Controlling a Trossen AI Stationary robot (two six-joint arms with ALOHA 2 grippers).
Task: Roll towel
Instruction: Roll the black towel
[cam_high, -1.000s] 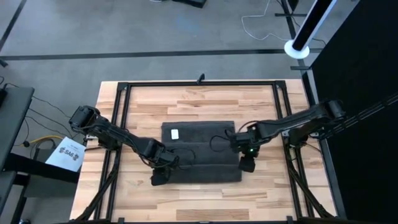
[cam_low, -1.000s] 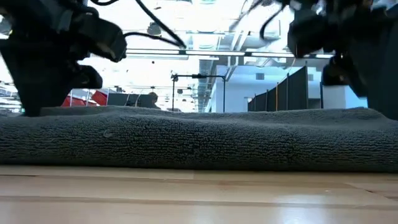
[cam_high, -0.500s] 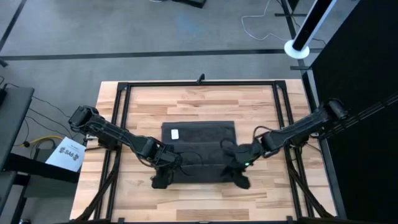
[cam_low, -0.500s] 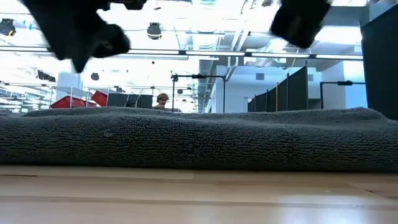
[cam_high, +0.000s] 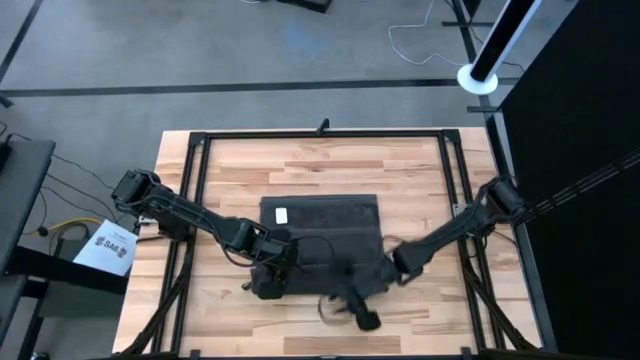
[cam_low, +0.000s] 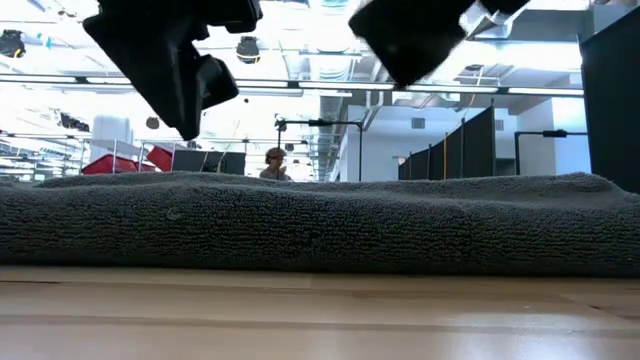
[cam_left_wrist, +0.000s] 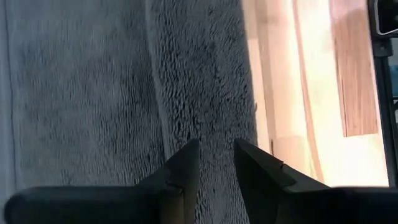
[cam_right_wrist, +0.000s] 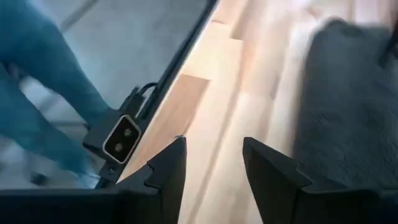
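Left gripper (cam_high: 268, 283): fingers slightly parted, empty, over the towel's near left corner.
Towel (cam_high: 325, 235): flat mid-worktop (cam_high: 230, 165), long axis left-right.
Right gripper (cam_high: 362, 318): fingers parted, empty, just off the towel's near edge.

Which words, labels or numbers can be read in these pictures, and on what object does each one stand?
None can be read with certainty.
White label on the towel: too small to read.
White paper sheet left of the table: dark print, too small and blurred to read.
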